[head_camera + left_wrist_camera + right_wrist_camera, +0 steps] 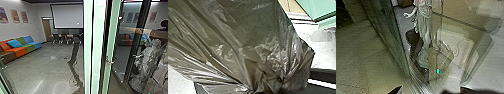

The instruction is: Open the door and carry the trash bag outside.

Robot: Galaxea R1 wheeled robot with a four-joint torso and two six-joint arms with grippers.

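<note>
Trash bag: dark, thin plastic trash bag (pixel 250 42), large and close in the left wrist view; its folds draw together toward the left gripper (pixel 268 87).
Left gripper: pinching the bag at its gathered, creased part.
Right gripper: near glass panels (pixel 386 42) – whether spread or pressed together, cannot tell.
Frame by the bag: pale green framework (pixel 315 10) beyond the plastic, above a bright floor.
Door area: pale green uprights (pixel 98 47) standing tall around the middle of the head view, with a small metal fitting (pixel 109 61) on them; whether the door is open, cannot tell.
Statue: pale draped figure (pixel 148 58) behind glass, to the right of the uprights; in the right wrist view one arm is held out from its side.
Seating: sofa (pixel 21 47) with orange, green and blue sections, along the wall at the left of the head view.
Wall: framed pictures (pixel 14 16) above the sofa.
Far end: projection screen (pixel 67 16) – pale, with a dark border – above a row of dark chairs (pixel 62 40).
Floor: grey and glossy (pixel 50 65), with bright reflections.
</note>
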